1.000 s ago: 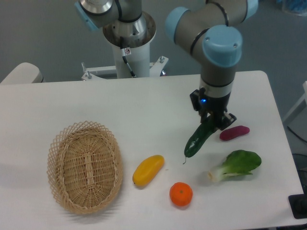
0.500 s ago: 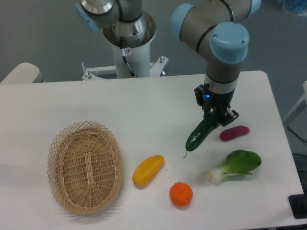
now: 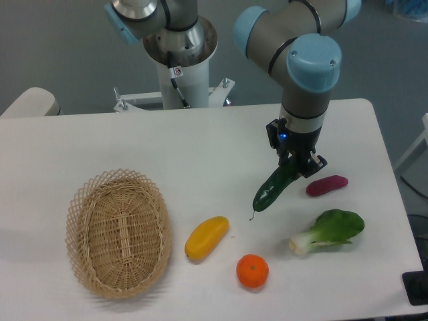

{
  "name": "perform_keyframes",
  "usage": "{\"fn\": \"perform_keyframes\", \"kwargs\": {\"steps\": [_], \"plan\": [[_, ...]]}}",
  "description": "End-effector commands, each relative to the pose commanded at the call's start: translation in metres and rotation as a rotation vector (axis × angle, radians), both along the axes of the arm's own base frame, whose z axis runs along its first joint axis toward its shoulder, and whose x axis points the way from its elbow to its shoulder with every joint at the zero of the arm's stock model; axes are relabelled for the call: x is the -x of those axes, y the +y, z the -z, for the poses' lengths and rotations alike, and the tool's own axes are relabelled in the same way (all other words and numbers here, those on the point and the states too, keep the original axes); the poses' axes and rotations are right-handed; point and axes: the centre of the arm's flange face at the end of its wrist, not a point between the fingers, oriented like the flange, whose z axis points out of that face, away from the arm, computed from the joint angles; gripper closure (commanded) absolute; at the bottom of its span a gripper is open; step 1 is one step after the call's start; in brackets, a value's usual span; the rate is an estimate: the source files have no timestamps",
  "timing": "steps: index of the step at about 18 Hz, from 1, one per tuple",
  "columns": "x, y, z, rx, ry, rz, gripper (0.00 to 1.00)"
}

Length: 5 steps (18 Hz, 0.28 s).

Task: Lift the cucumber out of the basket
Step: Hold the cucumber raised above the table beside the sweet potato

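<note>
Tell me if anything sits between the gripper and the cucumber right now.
Nothing visible does. The gripper is already shut on the cucumber's upper end, holding it tilted over the table, well right of the empty basket.

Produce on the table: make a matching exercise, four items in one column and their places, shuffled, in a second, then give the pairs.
Column one:
1. cucumber
2. basket
3. orange fruit
4. purple vegetable

Column two:
A. nearest the front table edge, right of the yellow fruit
B. empty, at the left of the table
C. clamped at its upper end in the gripper, hanging tilted
D. lying just right of the gripper, above the bok choy

Pairs: 1-C, 2-B, 3-A, 4-D
</note>
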Motion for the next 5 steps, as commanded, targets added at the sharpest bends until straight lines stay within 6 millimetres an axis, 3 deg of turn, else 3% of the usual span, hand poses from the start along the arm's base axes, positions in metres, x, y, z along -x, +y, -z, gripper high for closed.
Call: {"fn": "perform_keyframes", "kwargs": {"steps": [5], "plan": [[-0.0033, 0.0035, -0.0017, -0.002, 0.003, 0.008, 0.65]]}}
